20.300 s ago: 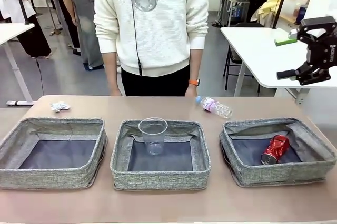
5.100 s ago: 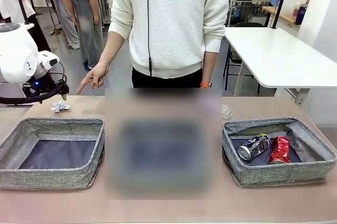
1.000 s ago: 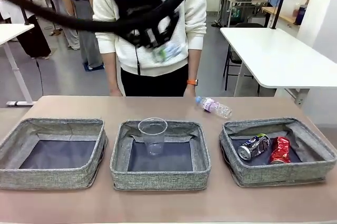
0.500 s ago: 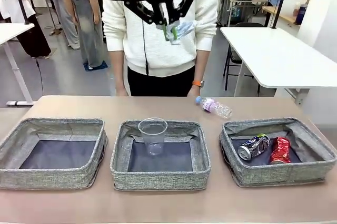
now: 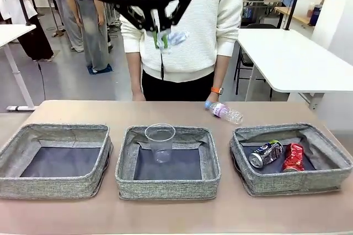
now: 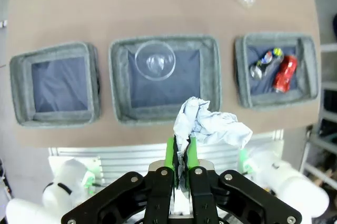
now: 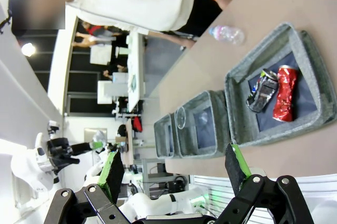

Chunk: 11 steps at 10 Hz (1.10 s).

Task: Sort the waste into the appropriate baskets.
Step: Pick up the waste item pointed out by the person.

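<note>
High above the table, my left gripper [image 5: 160, 36] is shut on the crumpled white paper [image 5: 174, 38]. The left wrist view looks straight down: the gripper [image 6: 180, 162] pinches the paper [image 6: 210, 126] over the table's near edge, in front of the middle basket [image 6: 137, 116]. Three grey baskets stand in a row: left [image 5: 52, 185], middle [image 5: 168, 188], right [image 5: 292, 182]. A clear plastic cup [image 5: 160, 141] stands in the middle one. The right one holds a blue-silver can [image 5: 265, 154] and a red can [image 5: 293, 156]. A bottle [image 5: 224, 111] lies on the table. My right gripper [image 7: 174, 166] is open and empty.
A person in a white sweater [image 5: 193, 31] stands at the table's far edge, behind my left gripper. A white table [image 5: 292, 58] stands at the back right. Bare tabletop runs in front of and behind the baskets.
My left gripper has shifted left with the paper held in it. The person has stepped a little to the right. Baskets, cup, cans and bottle have not moved.
</note>
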Available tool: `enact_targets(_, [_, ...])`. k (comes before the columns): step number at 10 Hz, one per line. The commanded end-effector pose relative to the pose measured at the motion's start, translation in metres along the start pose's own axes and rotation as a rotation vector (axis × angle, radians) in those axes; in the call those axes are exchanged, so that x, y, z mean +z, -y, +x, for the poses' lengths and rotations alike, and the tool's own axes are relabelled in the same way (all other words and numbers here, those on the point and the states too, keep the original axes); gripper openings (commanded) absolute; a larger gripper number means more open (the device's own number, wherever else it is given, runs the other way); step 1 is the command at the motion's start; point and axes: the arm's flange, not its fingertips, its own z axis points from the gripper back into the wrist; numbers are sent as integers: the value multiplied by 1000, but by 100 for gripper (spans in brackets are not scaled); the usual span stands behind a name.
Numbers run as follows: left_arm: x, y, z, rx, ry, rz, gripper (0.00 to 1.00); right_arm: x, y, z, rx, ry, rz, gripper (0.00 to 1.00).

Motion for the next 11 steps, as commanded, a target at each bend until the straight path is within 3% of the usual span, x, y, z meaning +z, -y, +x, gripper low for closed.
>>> enact_targets(1, [24,-7,10,77,130,20,8,1,0,2,20,3,11,100])
enact_targets(5, [44,-1,34,89,173,64,8,1,0,2,20,3,11,100])
enact_targets(7, [32,-2,37,24,120,46,8,1,0,2,20,3,11,100])
enact_targets(8, [40,-9,34,62,170,41,8,1,0,2,20,3,11,100])
enact_targets(11, [40,-9,34,62,170,41,8,1,0,2,20,3,11,100])
